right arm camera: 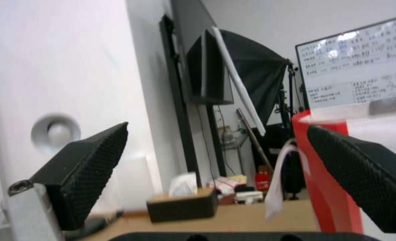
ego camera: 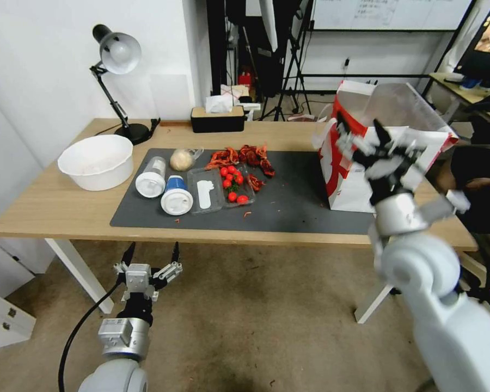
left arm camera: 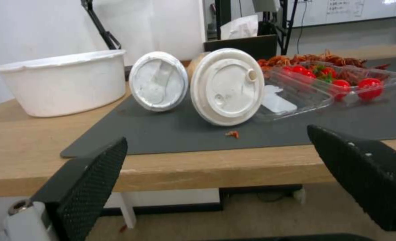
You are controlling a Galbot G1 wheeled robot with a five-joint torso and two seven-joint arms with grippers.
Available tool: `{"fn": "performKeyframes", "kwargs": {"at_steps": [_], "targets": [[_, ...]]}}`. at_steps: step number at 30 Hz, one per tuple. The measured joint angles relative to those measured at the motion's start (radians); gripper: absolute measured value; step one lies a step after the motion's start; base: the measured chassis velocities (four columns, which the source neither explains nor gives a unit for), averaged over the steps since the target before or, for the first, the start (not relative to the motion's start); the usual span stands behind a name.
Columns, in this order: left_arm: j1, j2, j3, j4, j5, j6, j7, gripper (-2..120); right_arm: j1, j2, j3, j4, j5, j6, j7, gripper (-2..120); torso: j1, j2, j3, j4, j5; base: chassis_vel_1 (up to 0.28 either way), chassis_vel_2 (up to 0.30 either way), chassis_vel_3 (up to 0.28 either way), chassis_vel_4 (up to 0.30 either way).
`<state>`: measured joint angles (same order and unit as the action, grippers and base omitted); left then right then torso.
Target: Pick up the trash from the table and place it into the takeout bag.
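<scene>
On the dark mat [ego camera: 299, 201] of the table [ego camera: 43, 207] lie a clear white-lidded cup [ego camera: 151, 177] on its side, a blue cup with white lid [ego camera: 176, 196] and a beige lump in clear wrap [ego camera: 182, 159]. Both cup lids [left arm camera: 158, 81] [left arm camera: 228, 87] face my left gripper [left arm camera: 218, 134], which is held open in front of the table's front edge [ego camera: 153, 247]. The takeout bag [ego camera: 354, 185] stands open at the table's right end. My right gripper [ego camera: 359, 128] is raised in front of it, open and empty, with the bag's red side [right arm camera: 327, 187] close beside it.
A big white round bowl [ego camera: 95, 160] sits at the left of the table. A clear tray [ego camera: 209, 193] with cherry tomatoes [ego camera: 231, 182] and red crayfish shells [ego camera: 242, 157] lie mid-mat. A desk lamp [ego camera: 117, 54] and tissue box [ego camera: 218, 117] stand along the back edge.
</scene>
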<state>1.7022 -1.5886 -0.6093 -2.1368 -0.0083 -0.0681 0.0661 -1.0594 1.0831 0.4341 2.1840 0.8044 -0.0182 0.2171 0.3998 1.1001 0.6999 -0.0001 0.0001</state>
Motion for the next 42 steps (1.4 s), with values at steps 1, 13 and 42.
{"fn": "performKeyframes", "kwargs": {"at_steps": [1, 13, 42], "targets": [[0.000, 0.002, 0.002, 0.000, -0.001, 0.000, 0.000, 100, -0.068, 0.007, -0.006, 0.023, -0.064, 0.030, -0.031, 100, 0.000, 0.000, 0.000, 0.0001, -0.0001, 0.000, 0.000, 0.000, 0.000], [-0.002, 0.016, 0.006, 0.017, -0.012, -0.009, 0.002, 100, -0.568, 0.113, -0.056, 0.039, -0.646, 0.277, 0.021, 100, 0.000, 0.000, 0.000, 0.0000, -0.0002, 0.000, 0.000, 0.000, 0.000], [-0.032, 0.036, 0.013, 0.033, -0.023, -0.002, 0.002, 100, -0.690, 0.175, -0.104, -0.129, -0.712, 0.404, 0.174, 100, 0.000, 0.000, 0.000, 0.0001, -0.0002, 0.000, 0.000, 0.000, 0.000]]}}
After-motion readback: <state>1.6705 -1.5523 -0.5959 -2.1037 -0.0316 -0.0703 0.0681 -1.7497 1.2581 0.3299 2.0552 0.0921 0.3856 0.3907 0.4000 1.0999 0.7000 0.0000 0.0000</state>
